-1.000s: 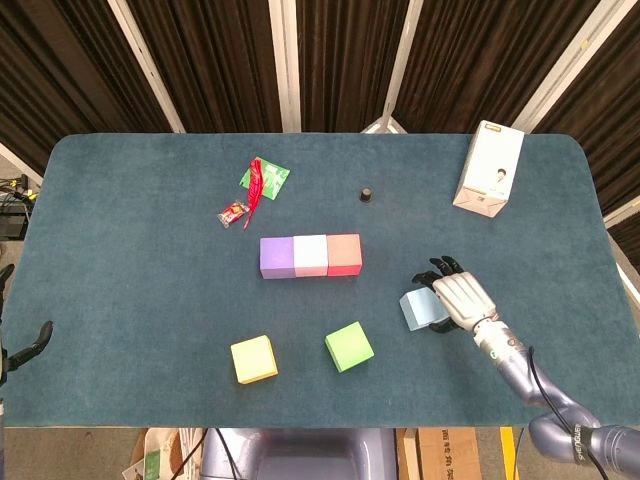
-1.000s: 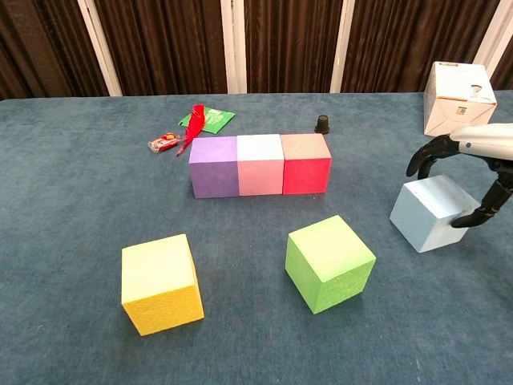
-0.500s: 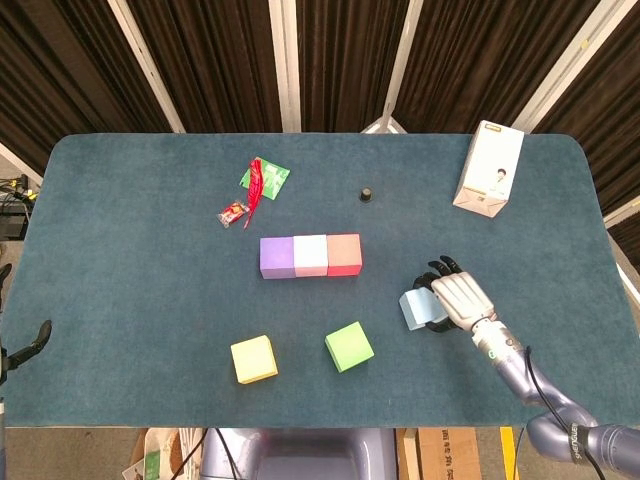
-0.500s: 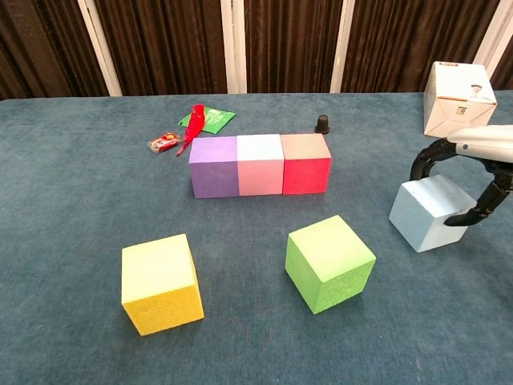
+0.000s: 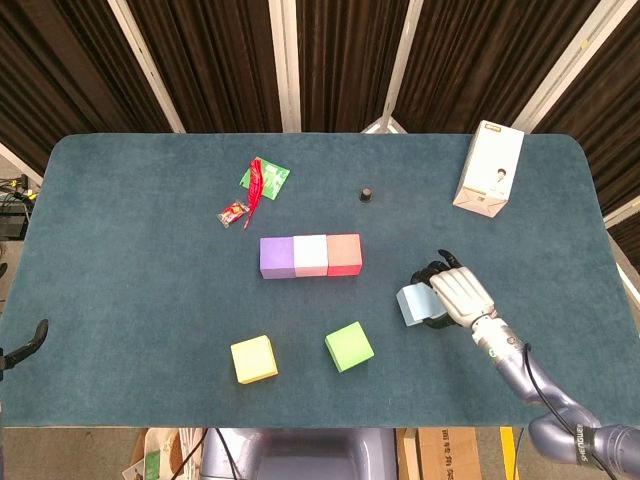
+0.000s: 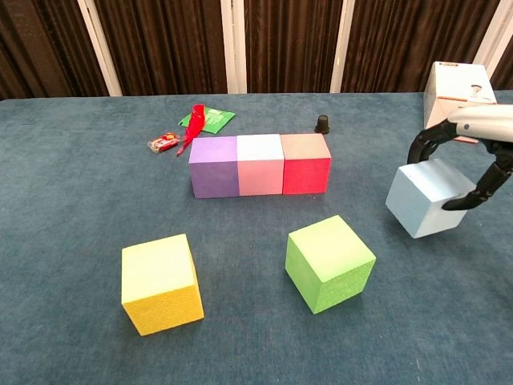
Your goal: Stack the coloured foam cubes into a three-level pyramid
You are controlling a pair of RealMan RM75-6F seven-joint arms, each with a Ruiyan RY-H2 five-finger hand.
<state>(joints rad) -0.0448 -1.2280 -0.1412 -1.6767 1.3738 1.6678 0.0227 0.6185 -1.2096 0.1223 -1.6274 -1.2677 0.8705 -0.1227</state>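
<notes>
My right hand (image 5: 460,294) (image 6: 474,133) grips a light blue cube (image 5: 410,303) (image 6: 420,200) from above, at the table's right side; the cube looks tilted and slightly raised off the cloth. A purple cube (image 5: 276,257) (image 6: 213,167), a pale pink cube (image 5: 310,255) (image 6: 260,164) and a red cube (image 5: 343,254) (image 6: 305,164) stand touching in a row mid-table. Nearer the front lie a green cube (image 5: 349,346) (image 6: 330,262) and a yellow cube (image 5: 254,359) (image 6: 160,282), each alone. Only a dark sliver of my left hand (image 5: 28,338) shows at the left edge.
A white carton (image 5: 489,170) (image 6: 458,95) stands at the back right. A small black cap (image 5: 367,193) (image 6: 321,123) sits behind the row. Red and green wrappers (image 5: 262,180) (image 6: 200,120) and a small sweet (image 5: 233,212) lie at the back left.
My right hand has tightened on the light blue cube and raised it a little, shifting it slightly left. The other cubes have not moved.
</notes>
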